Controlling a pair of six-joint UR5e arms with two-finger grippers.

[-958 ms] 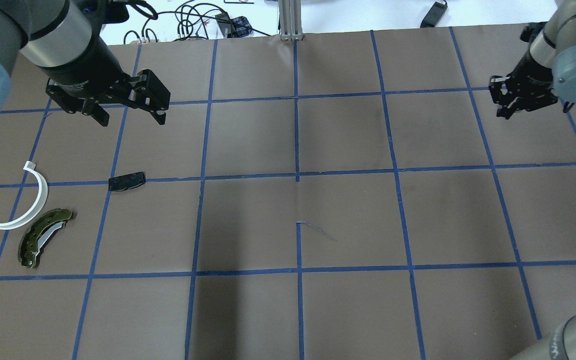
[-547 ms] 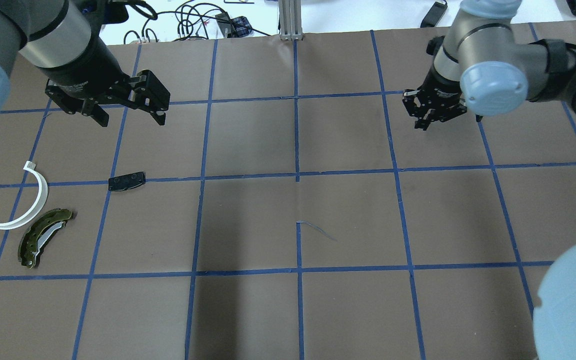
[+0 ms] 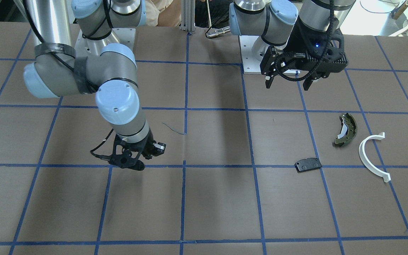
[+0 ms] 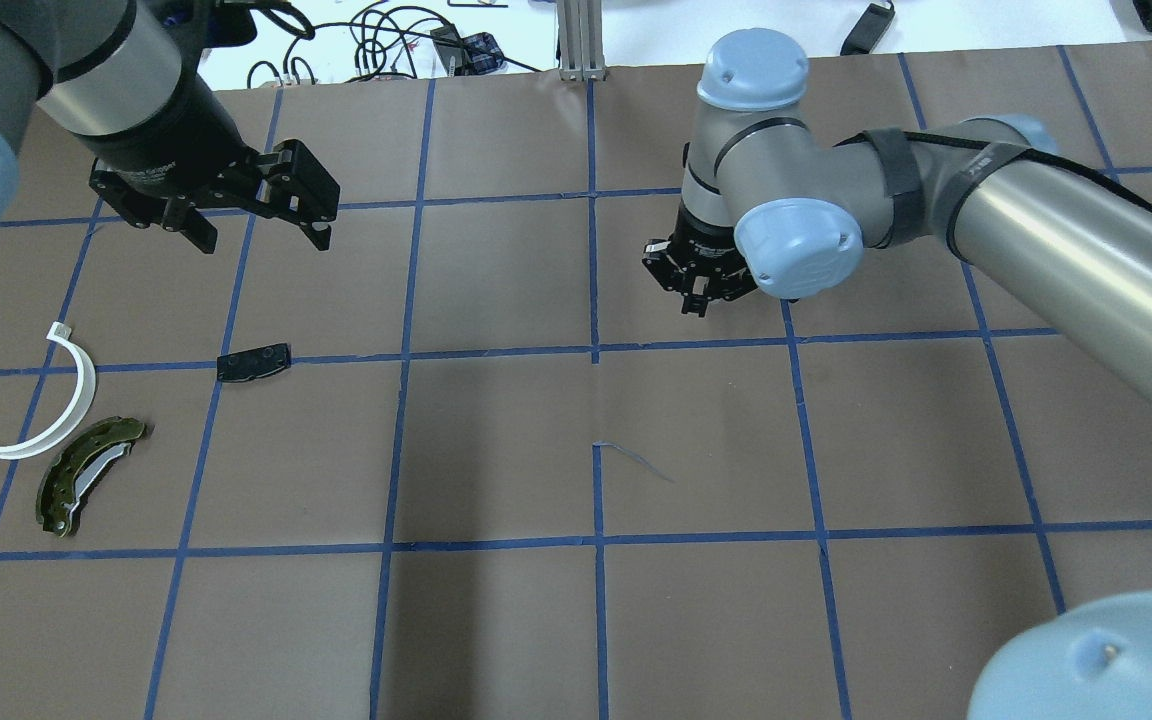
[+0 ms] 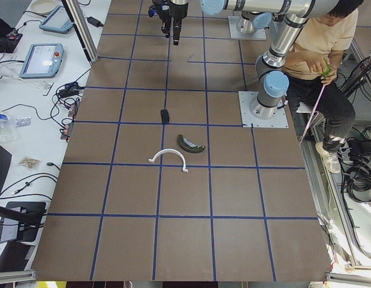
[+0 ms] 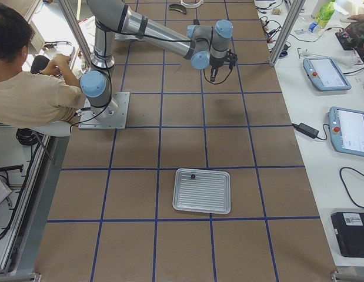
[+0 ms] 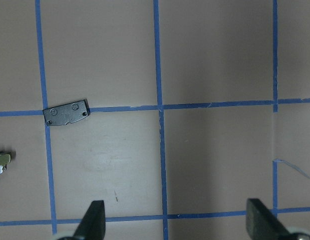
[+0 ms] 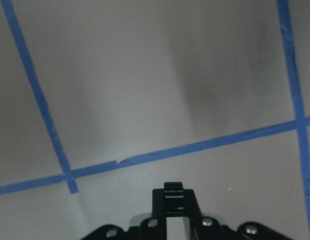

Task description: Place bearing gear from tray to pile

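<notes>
At the left end of the surface (image 4: 496,440) lie three parts close together. The half-ring (image 4: 90,392) is leftmost, and the brake shoe (image 4: 76,472) lies just beside it, slightly nearer and to its right. The pad (image 4: 253,362) lies apart from both, farther off and to the right, on a crossing of taped lines. The left pincer (image 4: 263,238) hangs above the surface beyond the pad. The right pincer (image 4: 693,303) hangs just right of the middle, over the far half. The tray (image 6: 205,197) rests well apart at the right end, with a small round piece (image 6: 193,175) in it by its left rim.
</notes>
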